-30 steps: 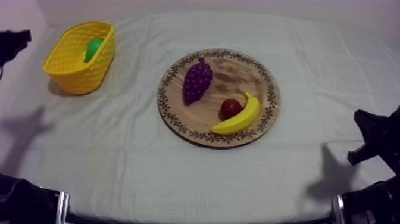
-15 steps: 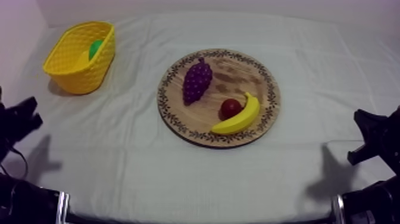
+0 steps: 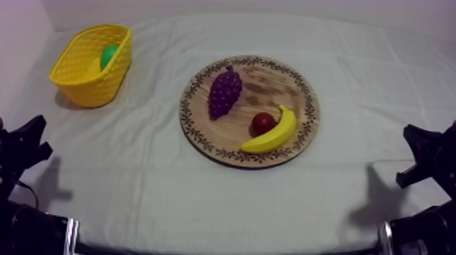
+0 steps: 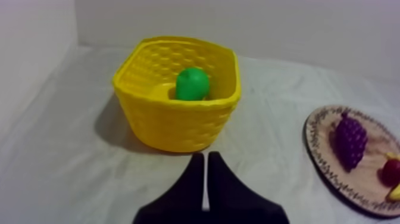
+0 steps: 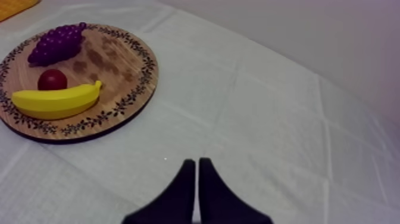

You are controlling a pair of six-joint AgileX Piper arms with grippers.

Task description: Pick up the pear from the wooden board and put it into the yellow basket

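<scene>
You have one pear point(image 3: 108, 54) in one yellow basket point(image 3: 88, 87), far left; its axis is unclear. Your left tool point(image 4: 205, 158) and right tool point(image 5: 197, 162) are closed, empty.

Left end effector point(image 4: 204, 158) and right end effector point(image 5: 196, 162) are black, seemingly smooth wedges.

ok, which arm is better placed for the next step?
Left, if any is needed: the pear already sits in the yellow basket, which lies straight ahead of the left gripper, shut on nothing. The right gripper faces bare white cloth.
</scene>
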